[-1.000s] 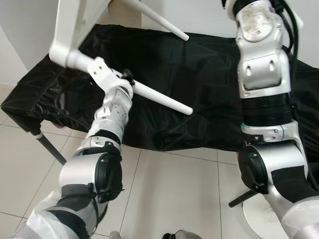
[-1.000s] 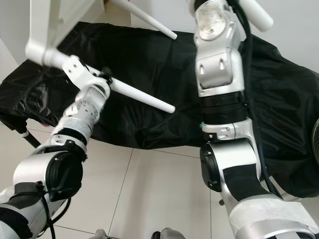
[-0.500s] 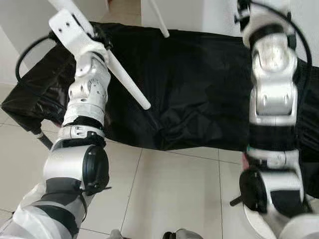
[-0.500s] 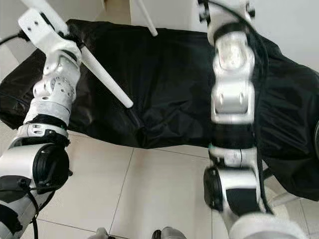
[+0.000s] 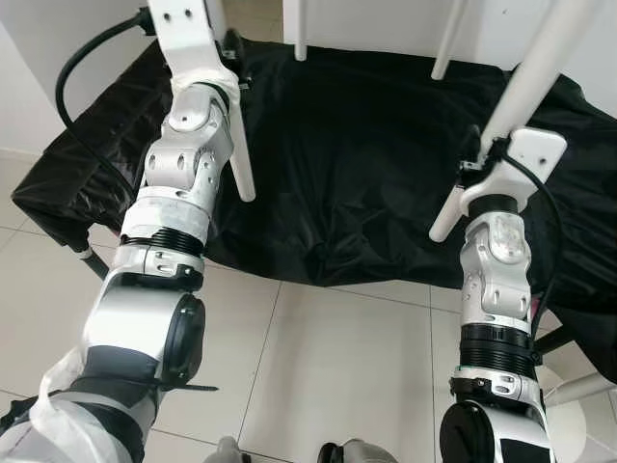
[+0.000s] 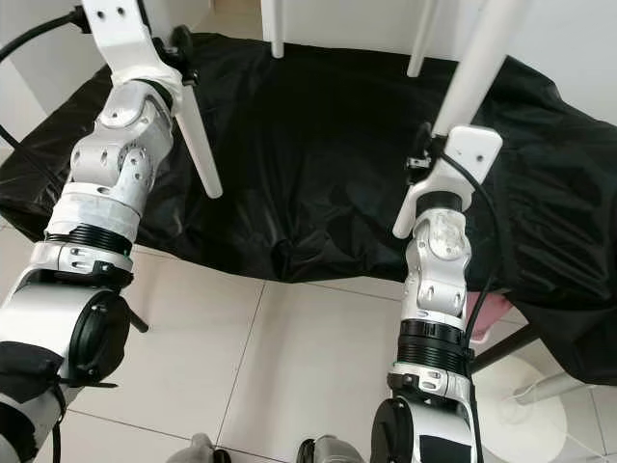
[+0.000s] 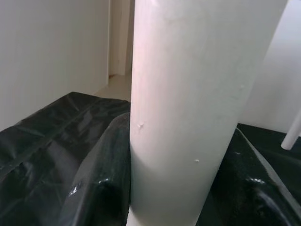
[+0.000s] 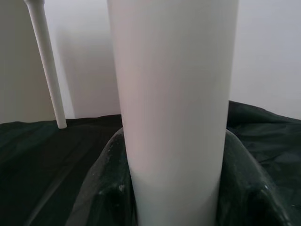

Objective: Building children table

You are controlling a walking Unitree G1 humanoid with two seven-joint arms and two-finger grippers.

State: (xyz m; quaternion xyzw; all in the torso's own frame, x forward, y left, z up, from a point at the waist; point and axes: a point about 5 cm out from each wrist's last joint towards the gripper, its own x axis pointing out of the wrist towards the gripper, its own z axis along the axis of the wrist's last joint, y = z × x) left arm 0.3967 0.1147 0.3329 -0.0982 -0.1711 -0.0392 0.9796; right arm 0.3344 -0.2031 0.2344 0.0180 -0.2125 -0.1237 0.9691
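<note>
Surface: a low stand draped in a black cloth (image 5: pixel 366 174) fills the middle of your head views, wrinkled, sagging over its front edge. Pale floor tiles (image 5: pixel 347 367) run in front of it; white walls behind. A dark support leg (image 5: pixel 96 268) of the stand shows under its left corner, and a round white base (image 6: pixel 525 410) sits on the floor at lower right.

No containers in view.

The children's table is held up in the air over the cloth, its four white legs pointing down. Near-left leg (image 5: pixel 238 145) hangs with its tip above the cloth, gripped high up by your left gripper (image 5: pixel 229 58). Near-right leg (image 5: pixel 501 125) slants down to a tip above the cloth's front part, with your right gripper (image 5: pixel 479 166) on it. Two far legs (image 5: pixel 298 29) and (image 5: pixel 447 43) end just above the cloth's back edge.

Claws: in each wrist view the black fingers (image 7: pixel 101 188) and (image 8: pixel 244 188) sit pressed against either side of a white leg, so both are pinching a leg.

Edges and room: all four leg tips hang inside the cloth's outline. Open tile lies between your two arms, in front of the stand.
</note>
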